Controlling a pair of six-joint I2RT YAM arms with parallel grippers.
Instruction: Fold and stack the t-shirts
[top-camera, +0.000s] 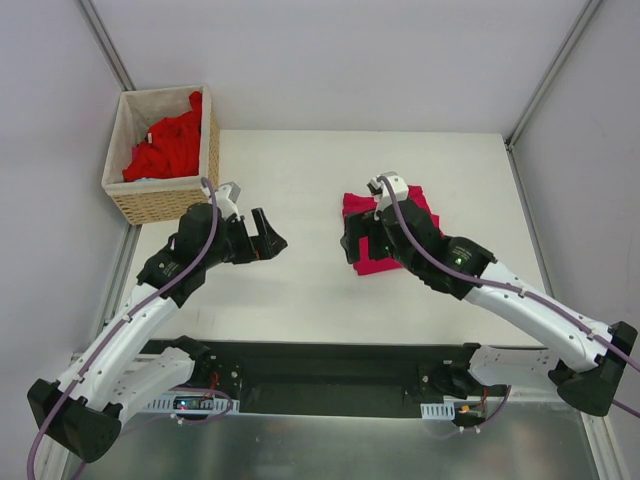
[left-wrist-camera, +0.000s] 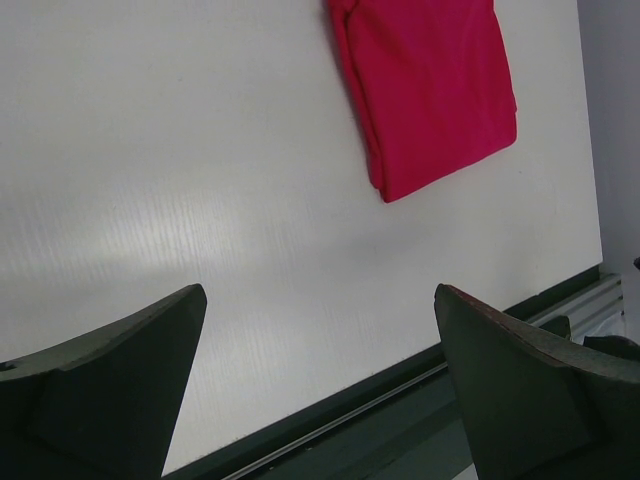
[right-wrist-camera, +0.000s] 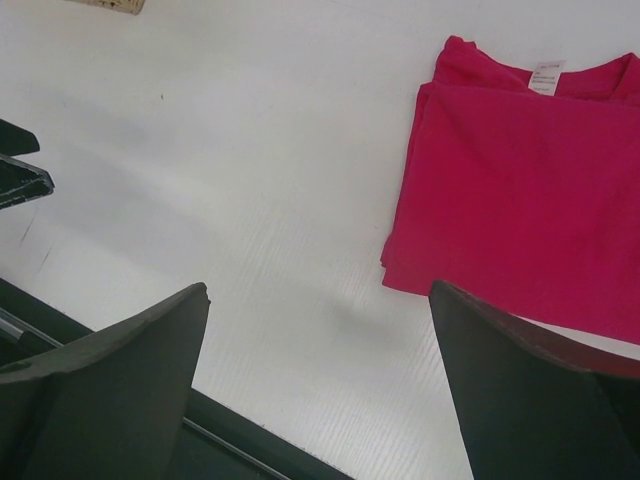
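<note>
**Both end effectors open, one shirt folded**

The pink shirt (right-wrist-camera: 520, 190) lies folded flat on the bench (top-camera: 300, 170), right of the middle. The right end effector (right-wrist-camera: 318, 290) hangs by its left edge, wide open, holding nothing. The left end effector (left-wrist-camera: 318, 300) is wide open too, over the left side. Red shirts (top-camera: 165, 150) sit piled in the basket (top-camera: 160, 205), far left.

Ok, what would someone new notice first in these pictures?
A folded magenta-crimson cloth t-shirt lies flat on the white table, right of centre. A woven wicker basket at the far left corner holds crumpled bright red shirts. The left arm's dark fingers and the right arm's fingers stand open, empty.
</note>
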